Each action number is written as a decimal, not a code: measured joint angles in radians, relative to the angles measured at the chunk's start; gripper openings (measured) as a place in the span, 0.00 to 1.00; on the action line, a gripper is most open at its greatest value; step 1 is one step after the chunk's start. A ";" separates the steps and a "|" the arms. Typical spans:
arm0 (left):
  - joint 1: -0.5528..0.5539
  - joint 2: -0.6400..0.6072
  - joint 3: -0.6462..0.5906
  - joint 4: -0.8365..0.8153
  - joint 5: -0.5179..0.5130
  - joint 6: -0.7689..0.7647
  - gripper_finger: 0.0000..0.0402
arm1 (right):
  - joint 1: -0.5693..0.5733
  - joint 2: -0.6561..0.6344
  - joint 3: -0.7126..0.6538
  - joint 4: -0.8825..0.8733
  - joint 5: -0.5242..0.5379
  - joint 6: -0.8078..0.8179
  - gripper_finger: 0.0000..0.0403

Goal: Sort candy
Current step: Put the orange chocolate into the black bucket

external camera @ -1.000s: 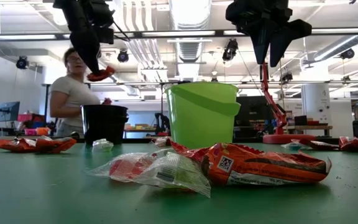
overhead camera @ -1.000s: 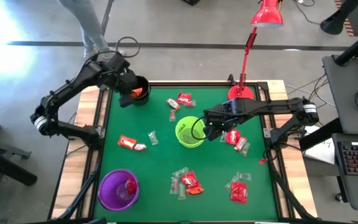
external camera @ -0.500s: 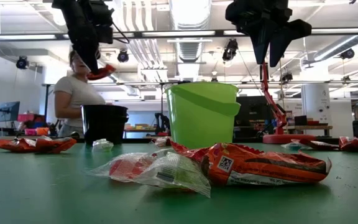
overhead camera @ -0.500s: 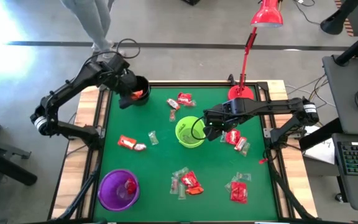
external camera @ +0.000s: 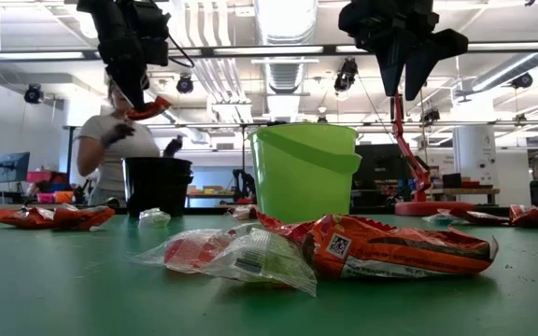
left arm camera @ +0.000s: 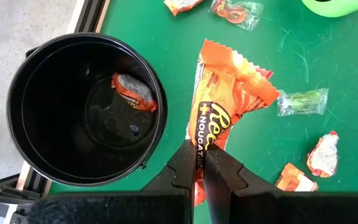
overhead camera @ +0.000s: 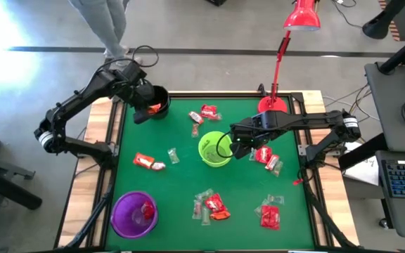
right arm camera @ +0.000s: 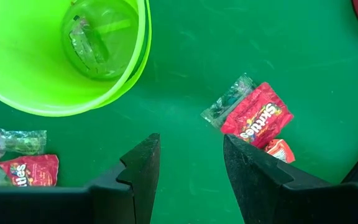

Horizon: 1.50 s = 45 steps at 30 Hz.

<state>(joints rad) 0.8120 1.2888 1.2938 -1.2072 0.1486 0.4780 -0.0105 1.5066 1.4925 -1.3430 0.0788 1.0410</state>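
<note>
Pinching orange candy [left arm camera: 225,106] — left gripper [left arm camera: 199,167] fingers closed — beside black cup [left arm camera: 86,109].

Seen from above, the left gripper [overhead camera: 148,107] sits over the black cup [overhead camera: 158,101] at the mat's eleven o'clock, with something orange at its tip. The right gripper [overhead camera: 235,143] hovers at the green cup's [overhead camera: 214,148] three o'clock. The purple cup [overhead camera: 134,213] stands at seven o'clock; candy [overhead camera: 216,205] lies scattered across the green mat [overhead camera: 181,183].

cups [overhead camera: 214,148]: 3 | lamp [overhead camera: 287,49]: 1 | candy [overhead camera: 217,205]: roughly 20
</note>
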 joint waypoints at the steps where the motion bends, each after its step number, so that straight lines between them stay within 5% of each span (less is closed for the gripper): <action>1: 0.000 0.000 0.000 0.000 0.000 0.001 0.00 | 0.000 0.000 0.000 0.000 0.000 0.006 0.42; 18: 0.001 0.001 0.000 0.028 -0.189 -0.002 0.00 | 0.000 0.000 0.000 0.000 -0.001 0.015 0.42; 31: -0.021 -0.004 0.000 -0.050 -0.074 -0.054 0.00 | 0.011 0.000 0.000 0.000 -0.008 0.014 0.42; 45: -0.021 -0.004 0.000 -0.060 -0.064 -0.061 0.00 | 0.011 0.000 0.000 0.000 -0.008 -0.011 0.42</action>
<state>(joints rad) 0.7906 1.2850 1.2938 -1.2667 0.0845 0.4171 0.0002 1.5066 1.4922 -1.3434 0.0704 1.0301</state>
